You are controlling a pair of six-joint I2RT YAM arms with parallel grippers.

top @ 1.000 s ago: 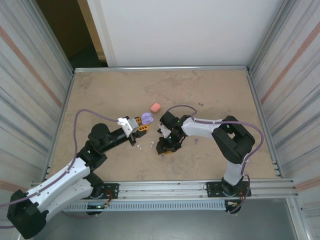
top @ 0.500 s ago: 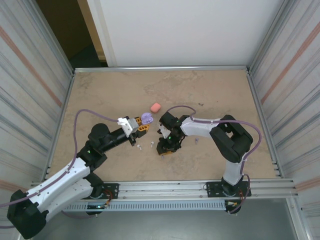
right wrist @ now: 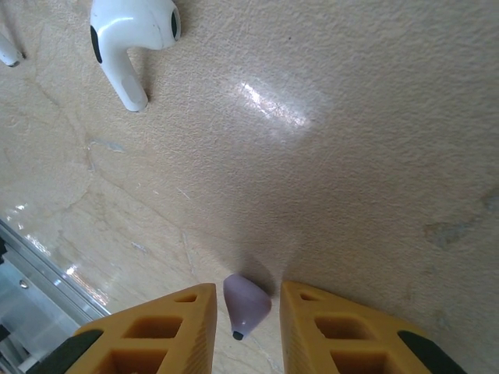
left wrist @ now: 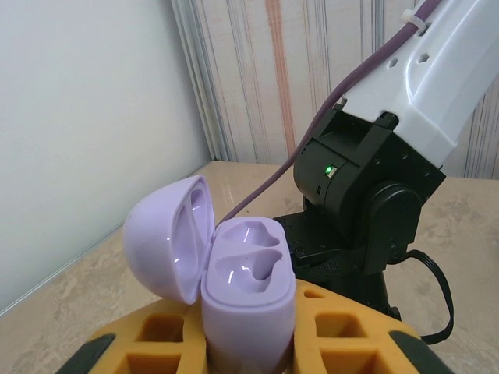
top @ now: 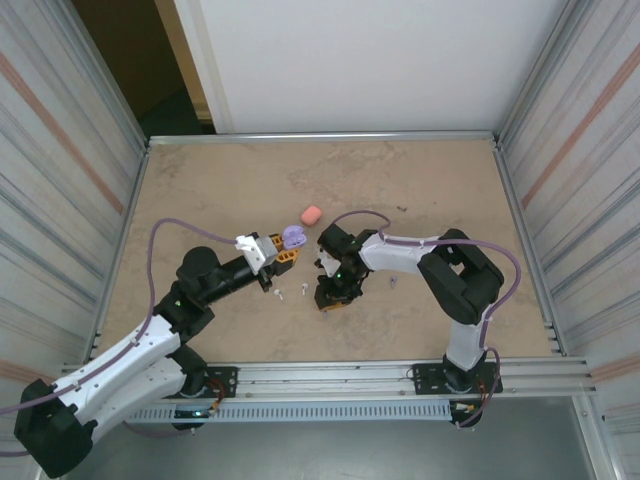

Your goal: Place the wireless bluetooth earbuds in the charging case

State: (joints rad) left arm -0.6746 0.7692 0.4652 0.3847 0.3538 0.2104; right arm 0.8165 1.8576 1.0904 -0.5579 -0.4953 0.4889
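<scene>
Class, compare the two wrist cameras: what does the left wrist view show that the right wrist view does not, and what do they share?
Left wrist: the open purple case, both wells empty, clamped in the left gripper, with the right arm behind. Right wrist: a purple earbud on the table between the fingers of the right gripper, slim gaps either side, and a white earbud lying beyond. Shared: the beige table and each gripper's orange fingers.
</scene>
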